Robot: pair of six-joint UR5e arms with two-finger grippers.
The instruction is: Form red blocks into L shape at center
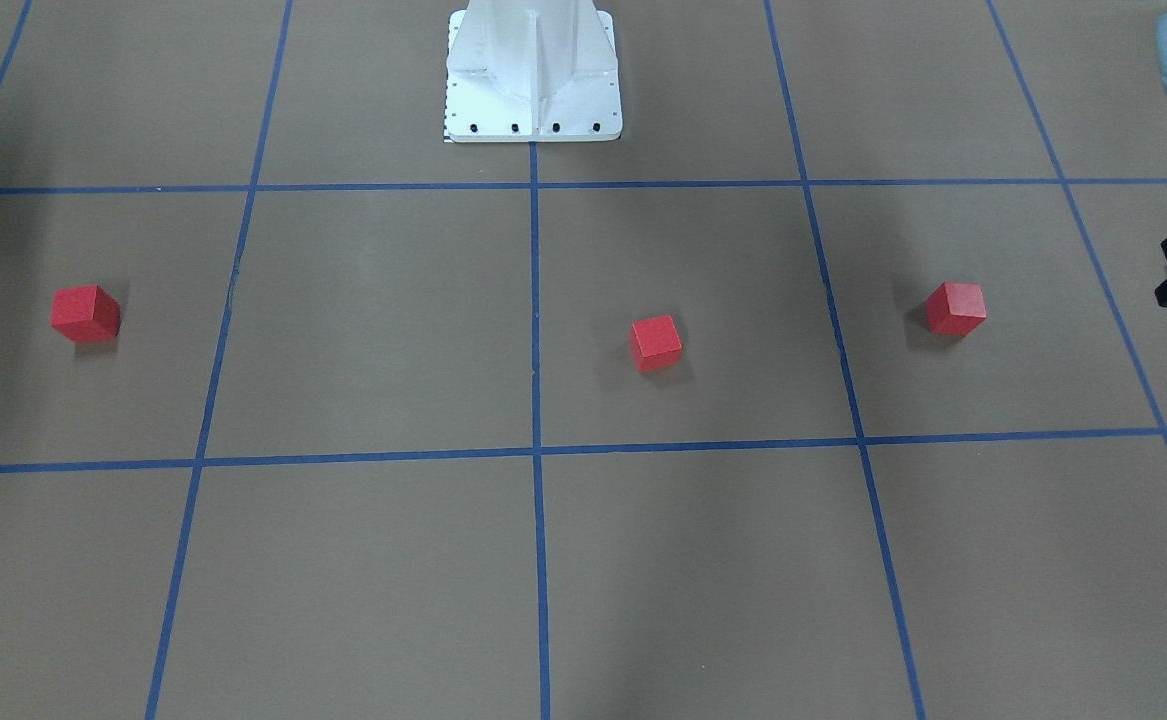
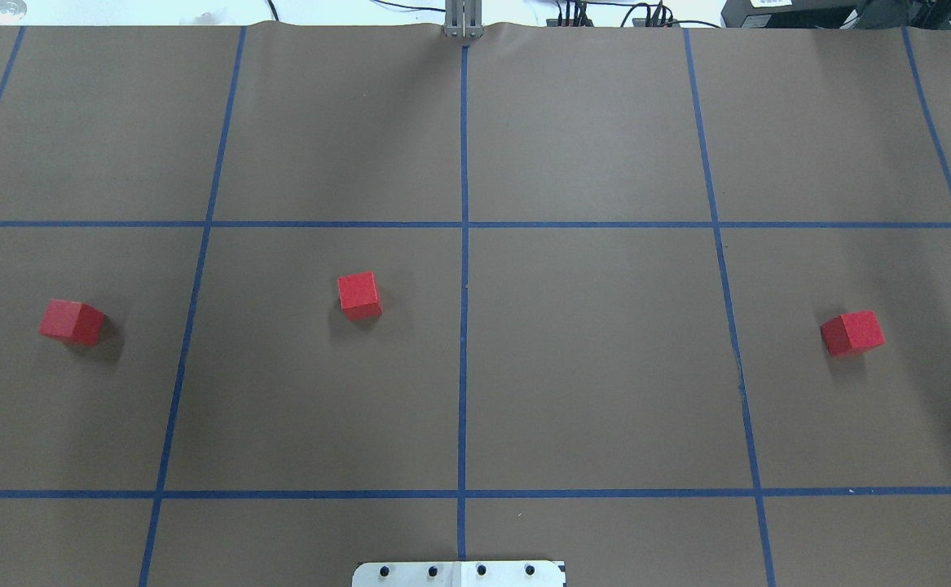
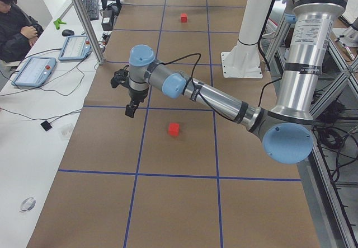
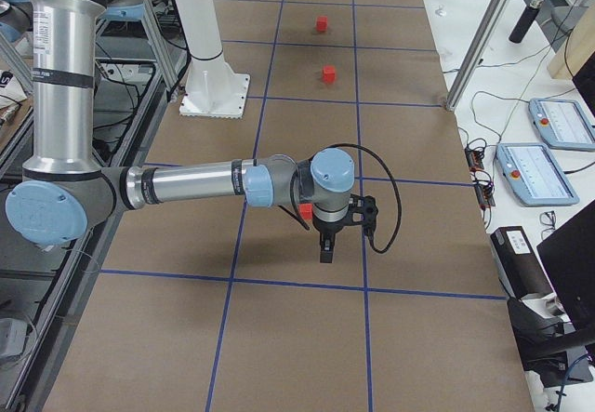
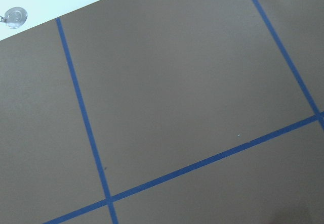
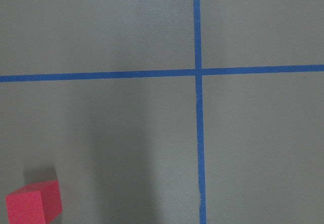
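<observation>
Overhead exterior: red blocks (image 2: pixel 359 293) sitting in row, well apart, middle one nearest center (image 2: pixel 464 224) (nothing gathered yet). Left gripper (image 3: pixel 130 109), right gripper (image 4: pixel 326 249) hovering blockless — opening: cannot tell. Next likely needing descent onto block.

Brown paper (image 2: pixel 605 367) gridded with blue tape (image 2: pixel 464 326) covers the table beneath both tools. Outward of the left gripper (image 3: pixel 130 111) runs a white bench (image 3: pixel 33 147) with two pendants (image 3: pixel 33 70), a keyboard (image 3: pixel 91 6), loose cables and a seated person (image 3: pixel 17 27). Outward of the right gripper (image 4: pixel 326 252), the same bench (image 4: pixel 460 31) holds the same two pendants (image 4: pixel 535 172) and a dark bottle (image 4: pixel 522 19). Light is even, shadows soft.
</observation>
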